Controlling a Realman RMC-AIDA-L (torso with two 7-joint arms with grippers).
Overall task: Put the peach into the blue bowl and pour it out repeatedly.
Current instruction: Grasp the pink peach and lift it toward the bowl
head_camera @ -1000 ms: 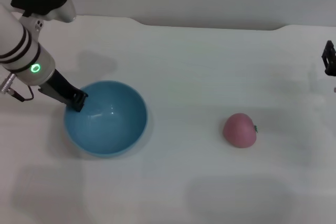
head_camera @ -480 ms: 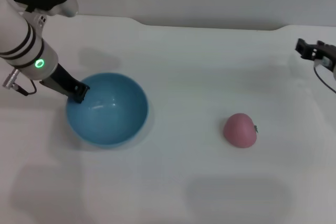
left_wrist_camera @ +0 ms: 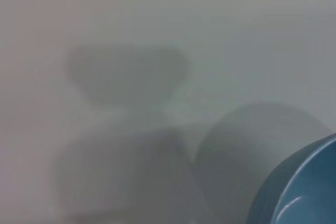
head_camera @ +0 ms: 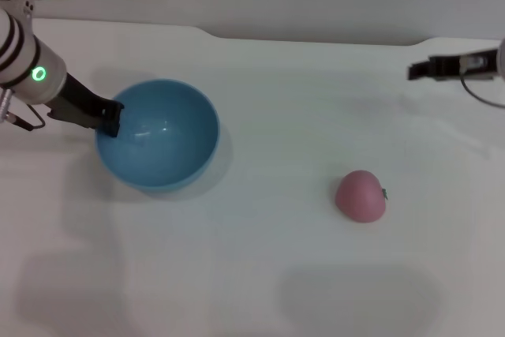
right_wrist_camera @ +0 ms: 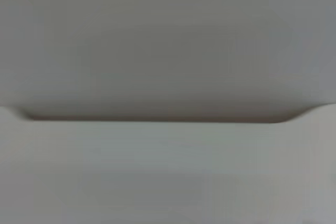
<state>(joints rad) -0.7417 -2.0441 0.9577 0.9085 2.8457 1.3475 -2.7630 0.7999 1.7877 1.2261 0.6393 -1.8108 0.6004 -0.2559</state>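
Two grippers appear. Left gripper [head_camera: 110,118] pinches the left rim of the blue bowl [head_camera: 162,136], which is raised and tilted, mouth facing up and right. Right gripper [head_camera: 418,71] hovers far right; finger state cannot be told. Peach [head_camera: 361,196] lies on the white table [head_camera: 276,274], well right of the bowl, stem nub pointing right.

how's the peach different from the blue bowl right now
The peach is small, pink and solid; the blue bowl is much wider, light blue and hollow, with nothing inside. The peach lies free on the table; the bowl's rim is held by the left gripper. Both are rounded and smooth.
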